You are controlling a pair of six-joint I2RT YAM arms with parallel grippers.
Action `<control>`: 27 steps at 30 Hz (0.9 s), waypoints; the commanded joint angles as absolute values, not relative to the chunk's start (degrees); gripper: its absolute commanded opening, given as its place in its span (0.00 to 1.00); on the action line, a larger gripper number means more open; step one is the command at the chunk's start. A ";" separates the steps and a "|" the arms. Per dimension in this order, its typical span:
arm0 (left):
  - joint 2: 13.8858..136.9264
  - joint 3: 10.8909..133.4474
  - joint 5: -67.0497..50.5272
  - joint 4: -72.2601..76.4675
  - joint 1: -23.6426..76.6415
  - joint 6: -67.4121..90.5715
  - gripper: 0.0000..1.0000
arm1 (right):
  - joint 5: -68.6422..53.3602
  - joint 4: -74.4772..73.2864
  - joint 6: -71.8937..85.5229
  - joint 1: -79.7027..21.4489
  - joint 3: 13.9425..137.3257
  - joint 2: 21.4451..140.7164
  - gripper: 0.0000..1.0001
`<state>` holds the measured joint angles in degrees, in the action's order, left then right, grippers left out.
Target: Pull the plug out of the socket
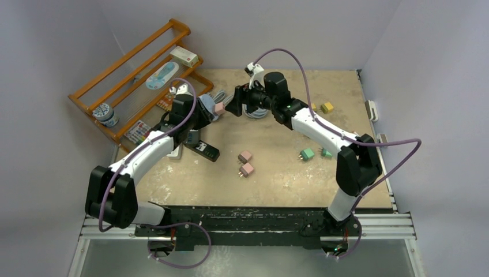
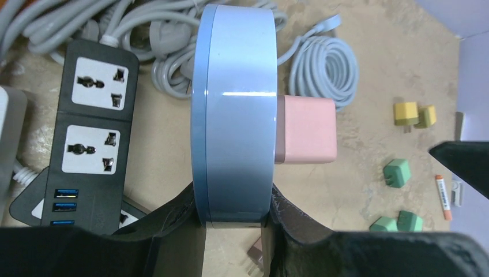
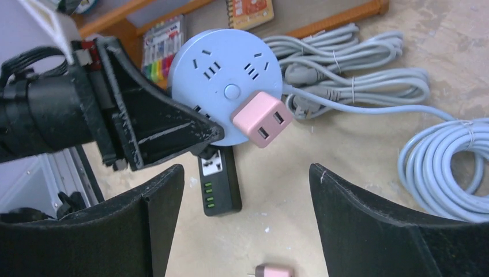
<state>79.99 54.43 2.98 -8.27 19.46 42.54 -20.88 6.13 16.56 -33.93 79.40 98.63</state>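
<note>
Left jaws: closed on the rim of the round socket (image 2: pixel 233 115), one finger on each flat face. The socket is held on edge above the bench (image 1: pixel 277 190), at the far middle, with its face turned to the right. It is a smooth, glossy, pale blue plastic disc. The face has several sets of slots around a central button.

Plug (image 2: pixel 305 130): seated in the socket face and projecting to the right. It is a matt pink plastic block, square with rounded corners, and has two rectangular ports in its outer end.

Right jaws: spread wide and holding nothing. They face the plug from the right. The plug is ahead of the gap between the fingers and clear of both.

Grey cable runs from the socket to several tied coils (image 3: pixel 346 81) on the bench behind it.

A black power strip (image 2: pixel 92 133) lies flat below the socket. It is rectangular, with white outlet panels and a row of small ports at one end.

Rack (image 1: pixel 132 75), far left: orange varnished wood with slatted shelves. It holds a white box (image 1: pixel 184 56), an oblong blue-and-white pack (image 1: pixel 161 75), a small round jar (image 1: pixel 106 113) and a brightly coloured packet (image 1: pixel 137 131).

Loose on the bench are two pink plugs (image 1: pixel 246 163) near the middle. Green plugs (image 1: pixel 307 153) lie to their right and yellow ones (image 1: pixel 327 107) at the far right.

The bench surface is beige, scuffed and blotched with white.
</note>
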 commanded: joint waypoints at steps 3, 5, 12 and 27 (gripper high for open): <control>75.39 54.89 6.39 -2.11 18.98 41.40 0.00 | -20.82 5.42 23.62 -32.84 87.75 103.12 0.81; 75.01 54.92 6.01 -2.11 19.04 41.25 0.00 | -22.23 6.03 27.02 -31.66 88.69 104.87 0.82; 73.86 53.79 5.50 -1.57 19.04 40.61 0.00 | -29.70 7.22 32.67 -30.22 94.45 111.13 0.82; 73.75 52.26 4.07 0.31 19.05 40.78 0.00 | -36.39 11.91 38.79 -31.53 96.42 118.75 0.79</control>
<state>76.86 52.21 3.73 -6.81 19.46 42.15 -34.50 8.91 36.64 -30.76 93.01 119.24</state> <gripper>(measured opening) 0.325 0.798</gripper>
